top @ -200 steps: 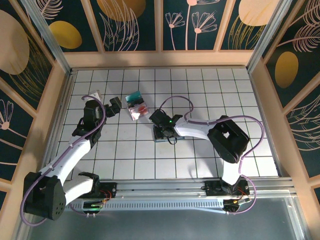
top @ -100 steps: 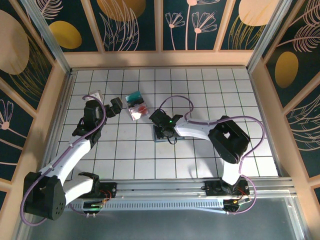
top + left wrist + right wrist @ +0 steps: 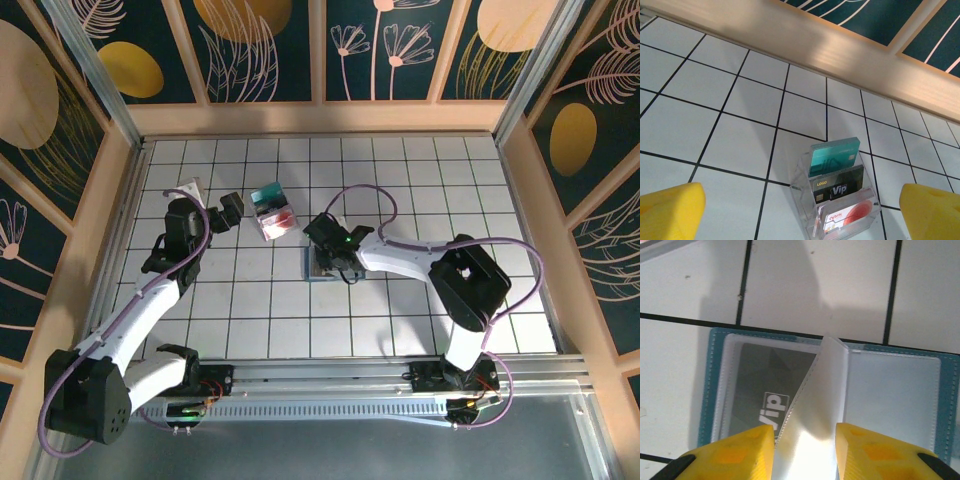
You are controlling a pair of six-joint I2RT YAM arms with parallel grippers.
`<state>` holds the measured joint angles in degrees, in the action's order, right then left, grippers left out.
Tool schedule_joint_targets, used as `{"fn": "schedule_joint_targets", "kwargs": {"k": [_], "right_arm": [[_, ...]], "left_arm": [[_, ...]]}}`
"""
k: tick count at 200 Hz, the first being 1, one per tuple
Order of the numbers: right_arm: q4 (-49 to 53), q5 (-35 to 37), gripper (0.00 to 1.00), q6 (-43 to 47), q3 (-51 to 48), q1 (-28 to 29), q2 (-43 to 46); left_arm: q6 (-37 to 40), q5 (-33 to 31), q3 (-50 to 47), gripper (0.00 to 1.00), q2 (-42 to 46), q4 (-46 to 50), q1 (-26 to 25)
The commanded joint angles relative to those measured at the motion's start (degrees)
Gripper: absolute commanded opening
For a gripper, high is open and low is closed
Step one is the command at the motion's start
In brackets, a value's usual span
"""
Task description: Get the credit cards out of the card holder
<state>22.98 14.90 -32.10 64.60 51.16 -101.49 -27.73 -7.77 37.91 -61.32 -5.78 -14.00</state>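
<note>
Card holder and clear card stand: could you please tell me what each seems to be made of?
The card holder looks like teal faux leather or fabric, matte, with stitched edges; its pockets are clear, glossy plastic film. The card stand looks like transparent rigid plastic, probably acrylic: tiles show through.

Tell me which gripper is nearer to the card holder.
Right. The right gripper hangs over the open card holder, fingers either side of its raised clear pocket. The left gripper is off to the holder's left, facing the clear card stand.
</note>
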Motion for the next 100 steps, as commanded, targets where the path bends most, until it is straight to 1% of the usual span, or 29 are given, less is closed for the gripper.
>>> {"fn": "schedule_joint_targets", "kwargs": {"k": [1, 35, 64, 79, 100], "right_arm": [[1.9, 3.1, 0.38, -1.9, -1.7, -0.8, 3.3], [2.1, 4.1, 0.38, -2.9, -4.4, -2.2, 5.5], [1.0, 3.4, 0.38, -3.4, -7.5, -4.2, 7.5], [0.2, 2.7, 0.38, -3.5, -9.0, -5.4, 8.0], [-1.0, 2.0, 0.38, -3.6, -10.8, -7.0, 8.8]], "left_arm": [[1.3, 0.5, 1.4, 0.99, 1.2, 0.6, -0.3], [2.4, 0.8, 1.5, 0.99, 2.1, 0.8, -0.3], [3.0, 2.0, 1.2, 0.99, 2.5, 0.6, -0.8], [2.8, 2.2, 0.5, 0.99, 2.5, 0.4, -2.5], [2.8, -0.6, 0.1, 0.99, 1.9, 1.1, -6.7]]}}
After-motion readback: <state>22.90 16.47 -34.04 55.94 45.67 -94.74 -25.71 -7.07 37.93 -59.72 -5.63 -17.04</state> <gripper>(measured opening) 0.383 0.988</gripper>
